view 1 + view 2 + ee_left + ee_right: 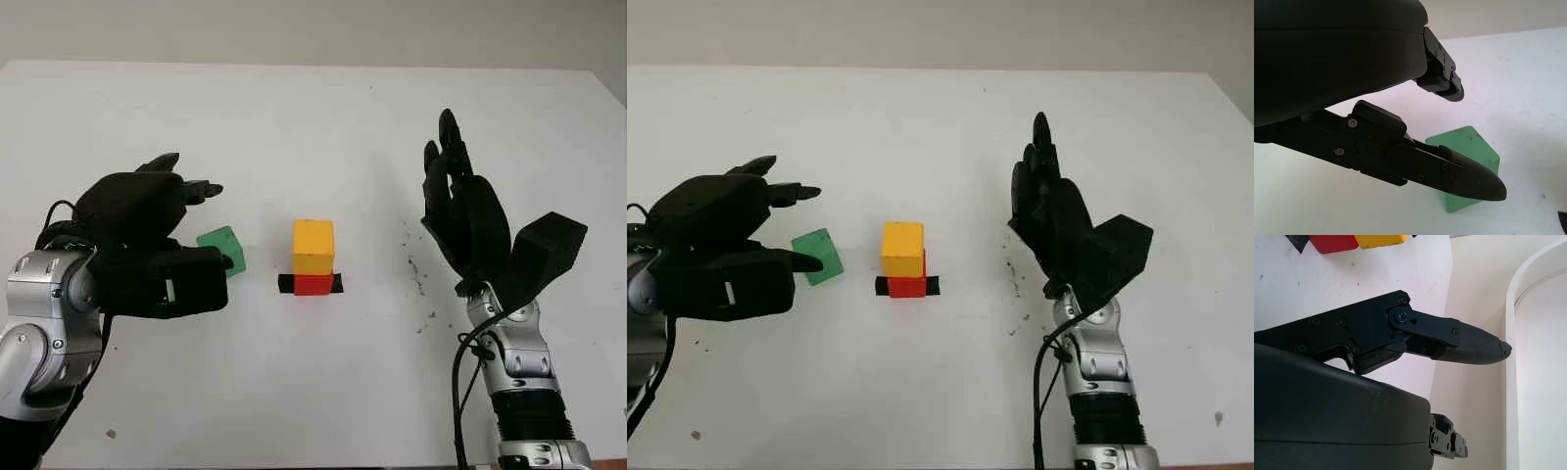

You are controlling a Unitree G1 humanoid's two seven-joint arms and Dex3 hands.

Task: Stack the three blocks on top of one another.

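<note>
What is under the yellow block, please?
The red block sits under the yellow block, on a black tape strip whose middle is covered. The green block stands apart.

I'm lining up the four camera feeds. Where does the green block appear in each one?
Left eye view: green block, left of centre, at the left hand's fingertips.
Right eye view: green block, left of centre.
Left wrist view, behind the lower finger.
Right wrist view: not in it.
Shared landmark: the yellow block on the red block.
</note>
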